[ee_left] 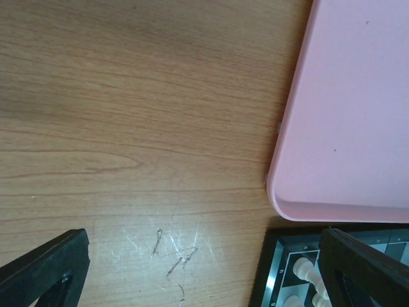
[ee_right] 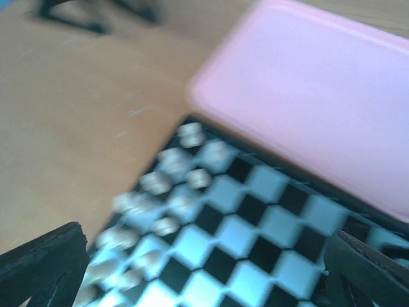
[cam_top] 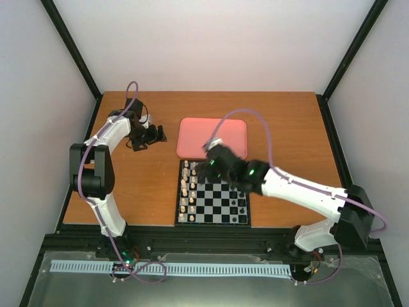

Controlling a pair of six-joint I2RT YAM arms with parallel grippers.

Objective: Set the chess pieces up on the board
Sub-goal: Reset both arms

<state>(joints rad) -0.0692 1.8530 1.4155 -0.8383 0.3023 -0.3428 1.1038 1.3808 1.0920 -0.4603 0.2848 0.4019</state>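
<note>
The chequered board (cam_top: 217, 206) lies in front of the pink tray (cam_top: 211, 137). Several pale chess pieces (cam_top: 186, 192) stand in two columns on its left side; black pieces (cam_top: 242, 203) stand on its right side. My right gripper (cam_top: 211, 161) hovers over the board's far part, open and empty; its view is blurred and shows the pale pieces (ee_right: 160, 195) on the board (ee_right: 255, 256). My left gripper (cam_top: 146, 136) is open and empty over bare table left of the tray. Its view shows the board's corner (ee_left: 275, 268) with a pale piece (ee_left: 305, 268).
The pink tray (ee_left: 345, 109) holds nothing and sits just beyond the board. Wood table (ee_left: 128, 128) lies left of it, with scratches (ee_left: 172, 252). Black frame posts run along the table's sides.
</note>
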